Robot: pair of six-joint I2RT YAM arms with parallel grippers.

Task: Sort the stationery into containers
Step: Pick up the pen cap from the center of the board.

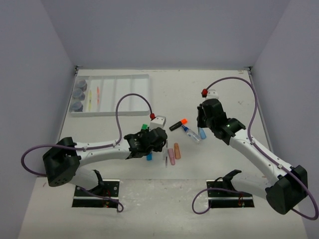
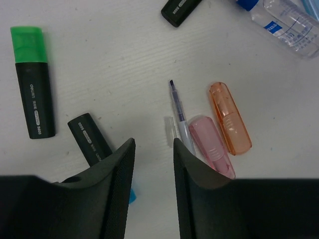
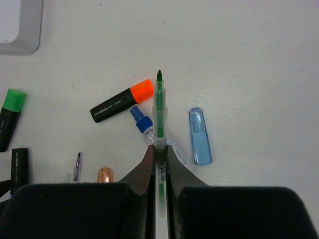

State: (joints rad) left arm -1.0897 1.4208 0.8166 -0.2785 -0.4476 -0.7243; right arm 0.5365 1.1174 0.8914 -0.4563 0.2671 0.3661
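My right gripper (image 3: 159,149) is shut on a thin green pen (image 3: 159,109), held above the table. Below it lie the glue bottle (image 3: 141,118), an orange-capped highlighter (image 3: 122,101) and a blue eraser (image 3: 199,135). My left gripper (image 2: 153,144) is open low over bare table, with nothing between its jaws. Its left finger covers part of a blue-capped highlighter (image 2: 89,138). To its right lie a thin pen (image 2: 178,112), a pink eraser (image 2: 212,147) and an orange eraser (image 2: 229,117). A green-capped highlighter (image 2: 32,82) lies to the left. The white tray (image 1: 132,94) stands at the far left.
Three grey-blue pots (image 1: 79,93) fill the tray's leftmost compartment, and thin pens (image 1: 93,99) lie in the one beside it. Purple cables loop over both arms. Grey walls close in the table on three sides.
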